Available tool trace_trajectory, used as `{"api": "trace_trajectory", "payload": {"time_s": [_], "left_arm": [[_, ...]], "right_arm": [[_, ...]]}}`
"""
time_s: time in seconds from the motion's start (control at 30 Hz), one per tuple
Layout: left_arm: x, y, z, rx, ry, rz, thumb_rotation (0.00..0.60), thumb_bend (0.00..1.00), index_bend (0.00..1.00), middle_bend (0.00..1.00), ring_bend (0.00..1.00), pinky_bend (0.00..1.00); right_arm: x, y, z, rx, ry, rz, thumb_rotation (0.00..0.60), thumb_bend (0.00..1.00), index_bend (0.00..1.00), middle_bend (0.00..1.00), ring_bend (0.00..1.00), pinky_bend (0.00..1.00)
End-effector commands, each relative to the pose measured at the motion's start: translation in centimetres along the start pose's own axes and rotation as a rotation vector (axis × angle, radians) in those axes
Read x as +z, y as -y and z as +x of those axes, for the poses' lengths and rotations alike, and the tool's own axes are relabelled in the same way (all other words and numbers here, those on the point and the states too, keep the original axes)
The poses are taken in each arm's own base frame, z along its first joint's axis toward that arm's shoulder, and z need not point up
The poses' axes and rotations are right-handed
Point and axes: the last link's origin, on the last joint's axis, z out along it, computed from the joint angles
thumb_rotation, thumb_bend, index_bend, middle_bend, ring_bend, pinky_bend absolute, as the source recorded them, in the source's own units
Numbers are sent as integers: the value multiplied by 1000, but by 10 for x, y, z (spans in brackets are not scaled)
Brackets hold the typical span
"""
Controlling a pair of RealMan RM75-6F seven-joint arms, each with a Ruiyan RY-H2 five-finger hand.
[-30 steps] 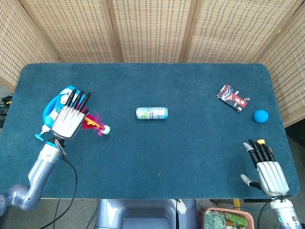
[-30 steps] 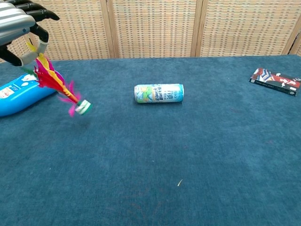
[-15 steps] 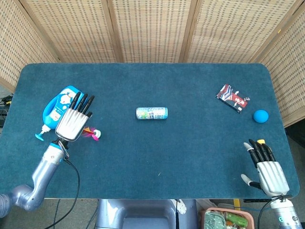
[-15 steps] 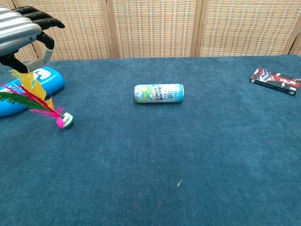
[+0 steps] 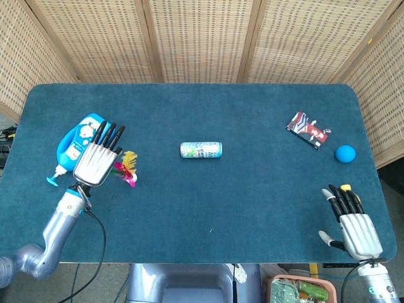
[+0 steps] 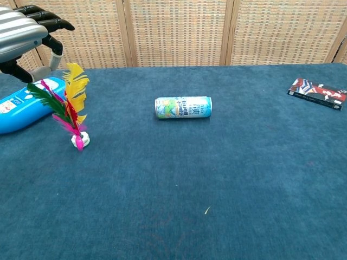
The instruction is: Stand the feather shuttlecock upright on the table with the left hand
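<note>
Table [image 5: 189, 208] | chest: shuttlecock [image 6: 70, 105] upright | head: left robot hand [image 5: 98, 158] spread, empty

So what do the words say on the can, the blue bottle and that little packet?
None can be read.
Can: lying on its side, printed label, lettering too blurred to read.
Blue bottle: white label with small marks, too small to read.
Packet: red, white and black print, no legible words.
Shuttlecock, ball, both hands: no writing seen.
</note>
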Motion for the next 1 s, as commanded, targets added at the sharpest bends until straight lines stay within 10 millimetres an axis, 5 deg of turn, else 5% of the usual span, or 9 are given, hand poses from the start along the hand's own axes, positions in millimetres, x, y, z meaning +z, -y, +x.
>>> {"api": "trace_trajectory", "payload": {"time_s": [0.03, 0.2, 0.27, 0.43, 0.6, 1.0], "left_arm": [[0, 0, 1, -10, -6, 6, 600, 486, 524, 70, 0, 0], [-3, 4, 7, -38, -34, 22, 600, 420, 96, 0, 0, 0], [-5, 9, 14, -65, -55, 38, 600, 375, 11, 0, 0, 0], [-15, 23, 32, -170, -109, 101, 600, 247, 0, 0, 0, 0], [-38, 36, 37, -243, -127, 143, 600, 234, 0, 0, 0, 0], [-139, 39, 5, -343, 49, 249, 600, 219, 0, 0, 0, 0]], "right_arm": [[0, 0, 0, 1, -1, 0, 600, 185, 0, 0, 0, 16], [0, -1, 1, 1, -3, -1, 600, 185, 0, 0, 0, 16], [0, -1, 1, 1, -4, -2, 600, 185, 0, 0, 0, 16], [0, 0, 0, -4, -1, 0, 600, 185, 0, 0, 0, 16], [0, 0, 0, -8, -3, -2, 600, 185, 0, 0, 0, 16], [0, -1, 2, -16, -21, -15, 600, 185, 0, 0, 0, 16]]}}
